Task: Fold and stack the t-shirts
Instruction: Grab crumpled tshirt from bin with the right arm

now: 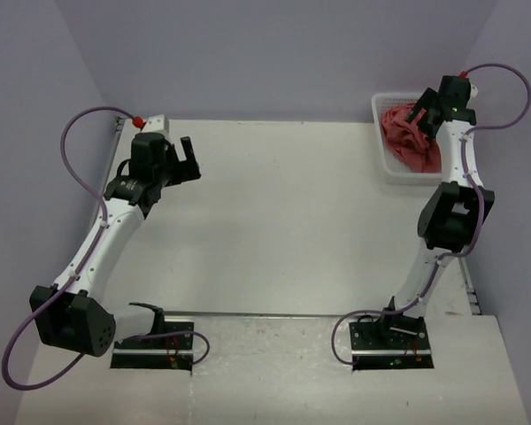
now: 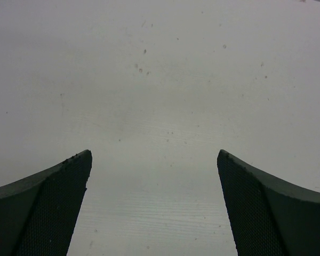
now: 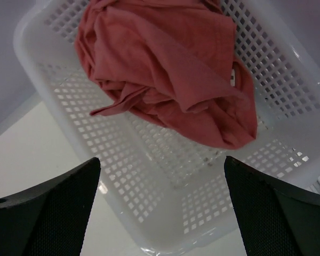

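Crumpled brick-red t-shirts (image 1: pixel 411 142) (image 3: pixel 170 69) lie bunched in a white mesh basket (image 1: pixel 388 161) (image 3: pixel 165 181) at the table's far right corner. My right gripper (image 1: pixel 422 114) (image 3: pixel 161 176) hovers above the basket, open, its dark fingers (image 3: pixel 53 208) wide apart and holding nothing. How many shirts are in the heap cannot be told. At the far left, my left gripper (image 1: pixel 189 159) (image 2: pixel 154 181) stands open over bare table, with nothing between its fingers (image 2: pixel 48 208).
The white table (image 1: pixel 283 221) spans the middle between both arms. Grey walls close in behind and on both sides. The arm bases (image 1: pixel 155 341) sit at the near edge, with purple cables looping beside each arm.
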